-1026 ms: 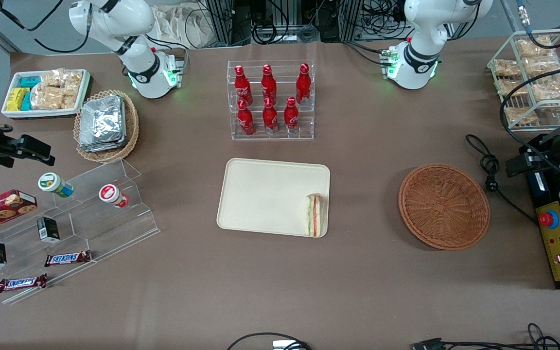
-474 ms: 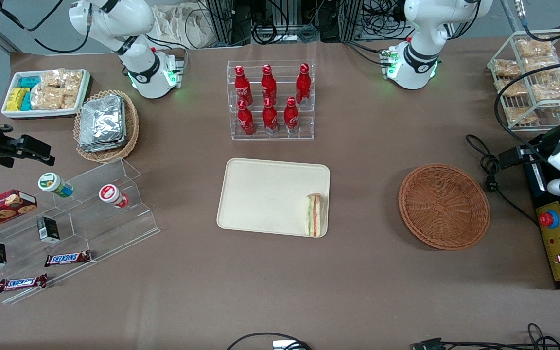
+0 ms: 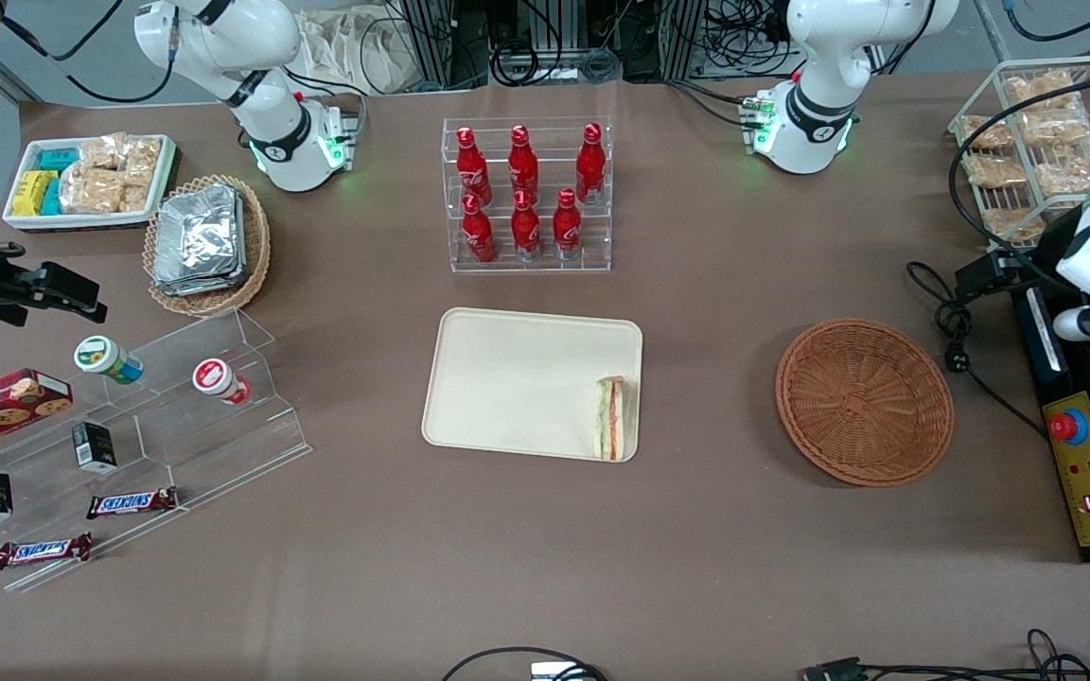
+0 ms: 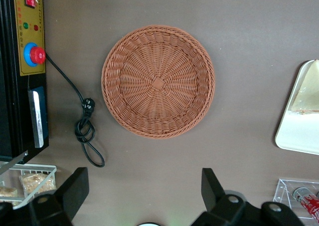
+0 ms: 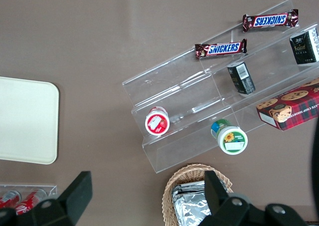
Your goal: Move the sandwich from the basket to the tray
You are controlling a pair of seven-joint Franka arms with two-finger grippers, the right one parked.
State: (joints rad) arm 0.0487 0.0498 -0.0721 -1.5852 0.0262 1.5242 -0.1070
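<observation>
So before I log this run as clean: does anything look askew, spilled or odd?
Only mildly: the sandwich sits at the tray's edge nearest the empty basket, not centred. Nothing is spilled. The gripper hangs open above the table beside the basket.

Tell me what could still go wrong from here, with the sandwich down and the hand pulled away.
1. The sandwich sits right against the tray rim on the side toward the basket, in the corner nearest the front camera. A knock to the tray could tip it over the edge.
2. The hand hovers open above the table beside the empty basket, near a black power cord; a low move there could snag the plug.
</observation>
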